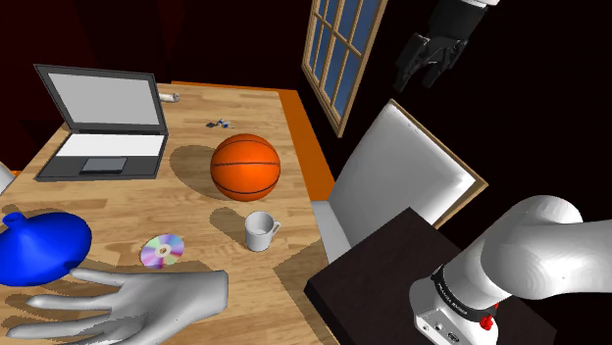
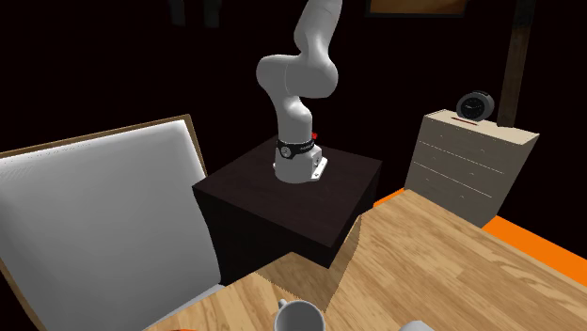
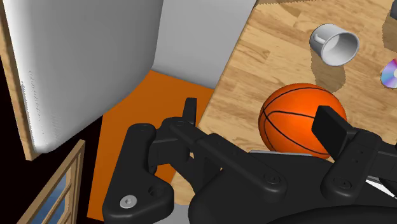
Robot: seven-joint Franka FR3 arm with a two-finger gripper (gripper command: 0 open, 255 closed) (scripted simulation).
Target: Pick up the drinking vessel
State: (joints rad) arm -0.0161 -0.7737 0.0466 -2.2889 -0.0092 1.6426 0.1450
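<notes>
Fingers (image 3: 334, 130), black and two in number, stand spread apart with nothing between them; in the shoulder view they (image 1: 417, 61) hang high over the white chair with a pale wooden frame (image 1: 412, 176), well apart from everything on the light wooden tabletop (image 1: 118, 211). The plain white mug with a loop handle (image 1: 259, 230) stands upright on that tabletop, close to the edge on the chair's side, its handle turned toward the shoulder view's right. It sits between the orange basketball with black seams (image 1: 246, 167) and the large grey model hand (image 1: 137, 304), touching neither. A shiny, rainbow-tinted compact disc (image 1: 162, 251) lies flat near the mug, on the shoulder view's left, and beyond it rests a rounded blue object (image 1: 39, 245). An open grey laptop (image 1: 103, 123) occupies the far corner. Seen from the wrist, the mug (image 3: 334, 46) lies beyond the basketball (image 3: 299, 121), whose curve rises just beside one finger. In the second exterior view the mug's rim (image 2: 301, 318) shows at the bottom edge, with the white arm (image 2: 301, 85) standing on its dark box stand (image 2: 282, 202) and a pale chest of drawers (image 2: 470, 165) carrying a round black clock (image 2: 475, 105).
</notes>
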